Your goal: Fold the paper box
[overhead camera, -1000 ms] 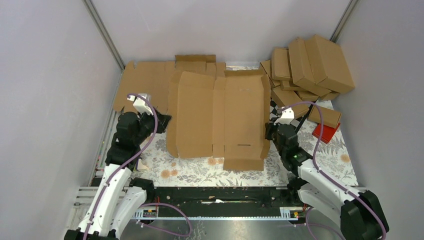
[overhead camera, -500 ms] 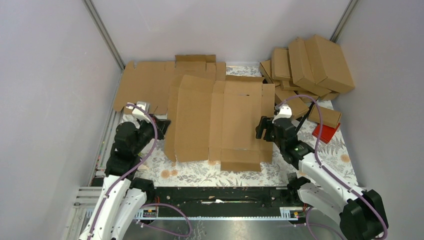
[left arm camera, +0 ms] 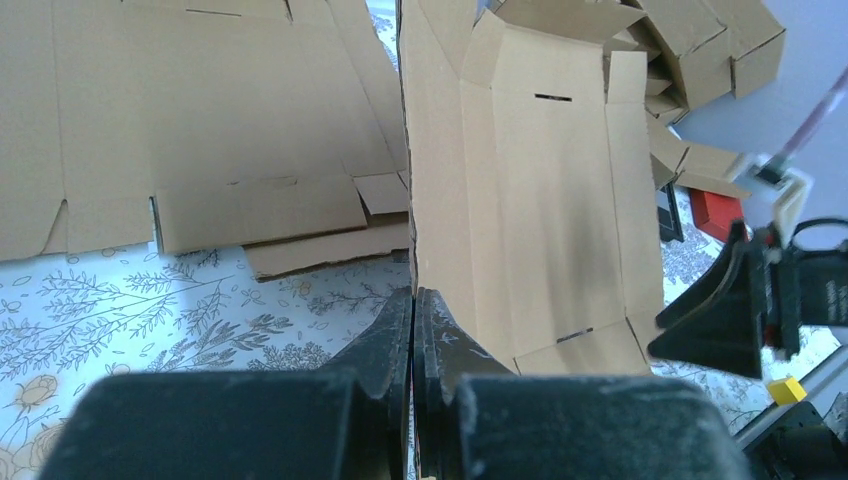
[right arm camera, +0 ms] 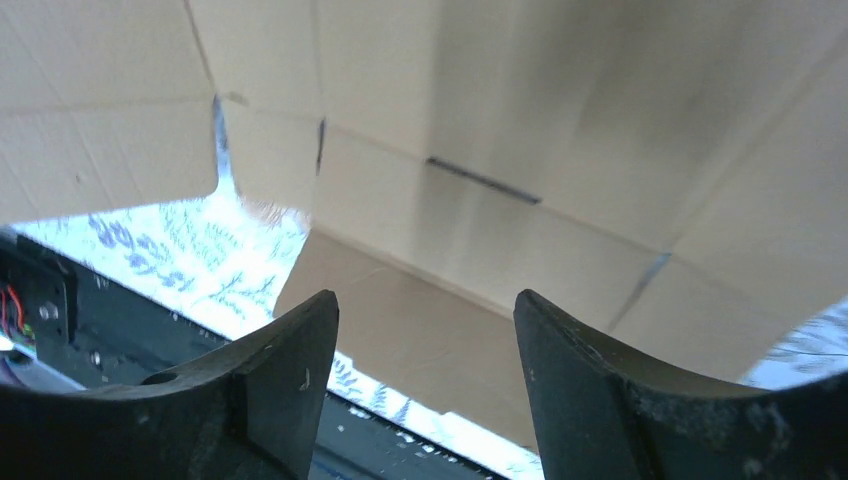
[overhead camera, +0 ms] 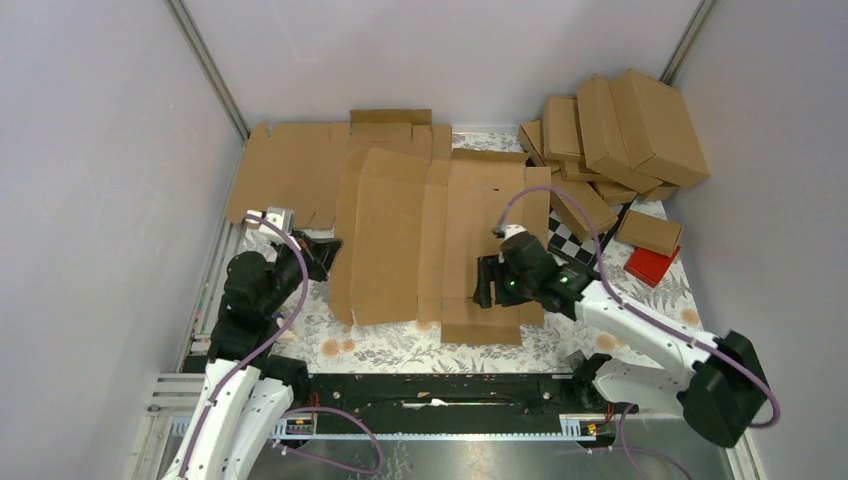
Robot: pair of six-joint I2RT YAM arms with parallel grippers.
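Centrally on the table [overhead camera: 330,345], we see the paper box [overhead camera: 420,230] lying unfolded. At its 9 o'clock edge the left gripper [left arm camera: 412,300] is clenched on the cardboard; at 5 o'clock the right gripper [right arm camera: 425,315] hangs released over the near flap. We judge that a downward push there could pivot the sheet and tear it from that thin pinch.

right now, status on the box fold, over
Left gripper shut on paper box left edge. Right gripper open above its near end, gripping nothing. Box lies open, mostly flat. Folded boxes piled far right, clear of it.
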